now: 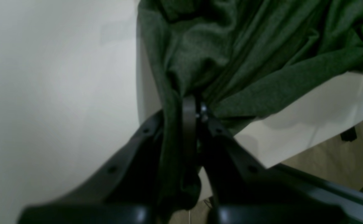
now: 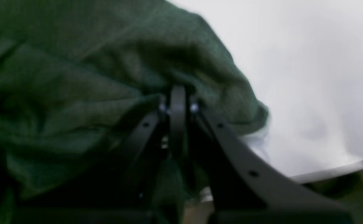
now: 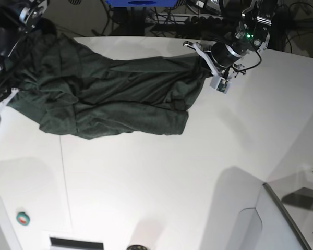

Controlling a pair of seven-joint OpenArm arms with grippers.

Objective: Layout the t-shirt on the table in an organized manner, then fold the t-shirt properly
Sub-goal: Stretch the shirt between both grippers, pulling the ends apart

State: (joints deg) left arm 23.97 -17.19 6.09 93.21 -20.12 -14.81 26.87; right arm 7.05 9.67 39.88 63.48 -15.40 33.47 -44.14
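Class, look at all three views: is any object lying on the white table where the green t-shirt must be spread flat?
Nothing visible does. Both end effectors, left and right, are shut on the t-shirt, stretched between them. The table below it is bare; only a small green-red button sits near the front edge.

Large glossy white tabletop [image 3: 161,182], thin dark seam line [image 3: 65,182] running near-far on left. Plain dark green short-sleeved t-shirt [image 3: 109,94] lies rumpled across far half, stretched left-right. Small round green-red button [image 3: 22,219] near-left corner.
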